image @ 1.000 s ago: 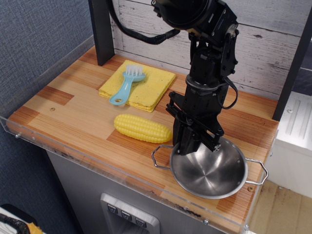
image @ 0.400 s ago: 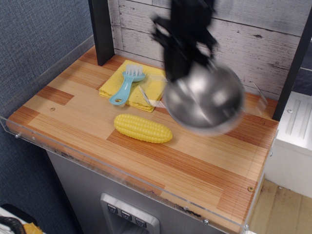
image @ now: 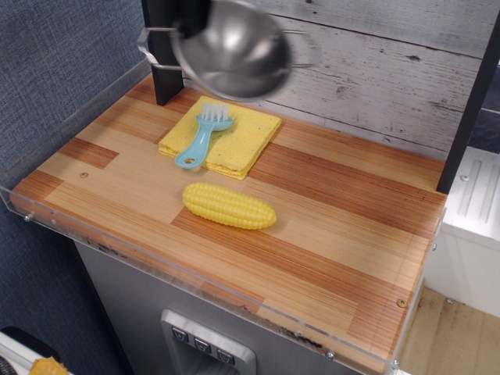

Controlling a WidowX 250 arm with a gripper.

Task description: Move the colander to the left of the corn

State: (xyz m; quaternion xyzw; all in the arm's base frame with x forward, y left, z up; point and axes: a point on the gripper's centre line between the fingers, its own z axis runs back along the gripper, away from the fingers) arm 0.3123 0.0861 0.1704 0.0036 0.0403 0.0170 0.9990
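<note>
Up at twelve o'clock, almost out of view: pincer at the colander (image: 231,48), clamped on it. Colander blurred, aloft, tilted, well clear of the tabletop (image: 336,226), above the yellow cloth (image: 234,141) and blue brush (image: 201,139). Wire handle (image: 152,43) jutting toward nine o'clock. Probably light, stiff, slick steel; best gripped at the rim or a handle. Corn (image: 229,205) lying centre; open wood at its nine o'clock.
</note>
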